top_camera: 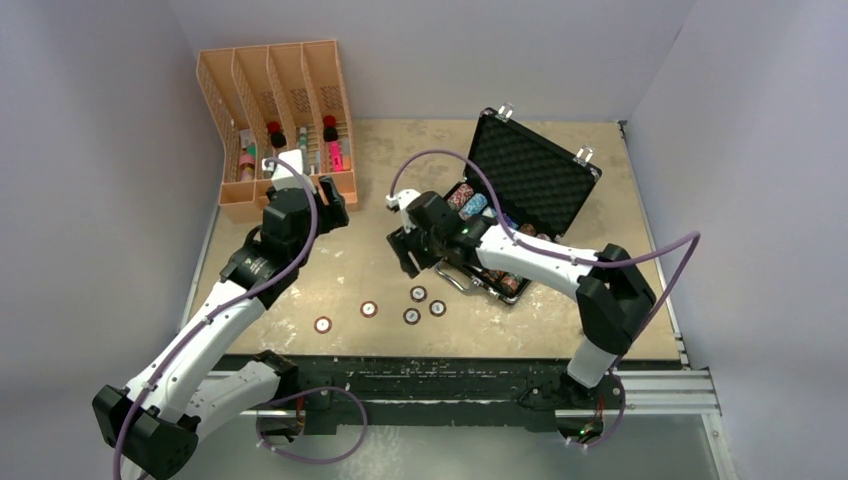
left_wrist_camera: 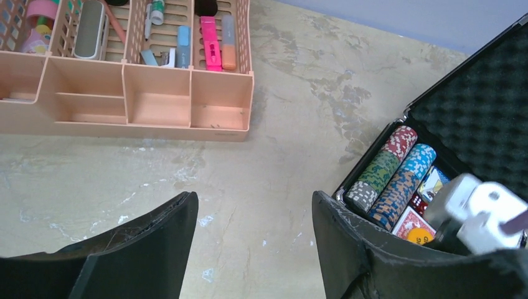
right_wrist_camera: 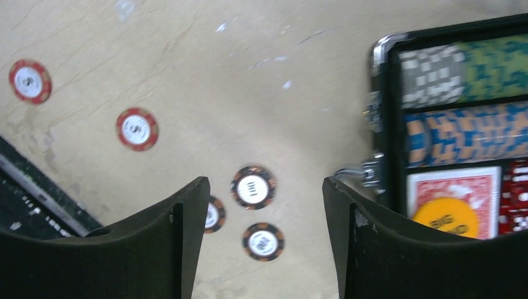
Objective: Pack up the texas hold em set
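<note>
The black briefcase (top_camera: 535, 180) lies open at the back right of the table, its foam lid raised. Rows of coloured chips (left_wrist_camera: 389, 174) fill it, beside a red-backed card deck (right_wrist_camera: 454, 184) with a yellow button on top. Several loose chips lie on the table in front: two red ones (right_wrist_camera: 137, 129) (right_wrist_camera: 30, 81) and three dark ones (right_wrist_camera: 253, 187). My right gripper (right_wrist_camera: 264, 187) hangs open above the dark chips, just left of the case's front corner, holding nothing. My left gripper (left_wrist_camera: 255, 243) is open over bare table between the rack and the case.
An orange four-slot rack (top_camera: 275, 110) with bottles and pens stands at the back left, close behind my left gripper (top_camera: 335, 205). The table's front edge and black rail (right_wrist_camera: 37, 187) run just beyond the loose chips (top_camera: 369, 310). Grey walls close in three sides.
</note>
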`<state>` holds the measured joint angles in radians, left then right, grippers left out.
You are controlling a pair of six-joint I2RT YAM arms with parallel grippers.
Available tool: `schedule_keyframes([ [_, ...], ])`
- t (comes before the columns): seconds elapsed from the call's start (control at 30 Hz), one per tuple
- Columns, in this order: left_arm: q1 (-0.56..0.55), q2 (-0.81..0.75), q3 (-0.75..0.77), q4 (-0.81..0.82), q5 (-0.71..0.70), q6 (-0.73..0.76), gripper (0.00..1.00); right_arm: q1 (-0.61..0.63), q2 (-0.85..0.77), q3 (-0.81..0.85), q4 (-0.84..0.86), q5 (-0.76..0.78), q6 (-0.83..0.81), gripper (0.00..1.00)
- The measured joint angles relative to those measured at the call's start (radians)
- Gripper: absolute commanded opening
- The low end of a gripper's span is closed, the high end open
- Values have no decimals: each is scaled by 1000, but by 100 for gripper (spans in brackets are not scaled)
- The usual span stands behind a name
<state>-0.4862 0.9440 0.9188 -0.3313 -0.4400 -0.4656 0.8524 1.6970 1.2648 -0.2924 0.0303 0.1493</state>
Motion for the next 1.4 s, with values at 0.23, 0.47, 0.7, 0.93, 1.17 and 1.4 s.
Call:
schedule_keyframes([
  [0.23,0,-5,0,0,-11,-6,67,86,47,-5,-21,44,96,82],
  [0.47,0,-17,0,0,-30,-5,67,90,129,-7,-34,58,158,67],
  [0.7,0,-20,0,0,-37,-5,67,90,208,-7,-57,58,176,57],
  [0.93,0,-44,-1,2,-55,-5,67,103,225,19,-94,61,175,52],
  [1.17,0,-60,-1,14,-65,-5,67,113,241,45,-135,84,180,40],
  [1.4,0,-54,-2,15,-61,-18,71,116,239,49,-147,93,223,34],
])
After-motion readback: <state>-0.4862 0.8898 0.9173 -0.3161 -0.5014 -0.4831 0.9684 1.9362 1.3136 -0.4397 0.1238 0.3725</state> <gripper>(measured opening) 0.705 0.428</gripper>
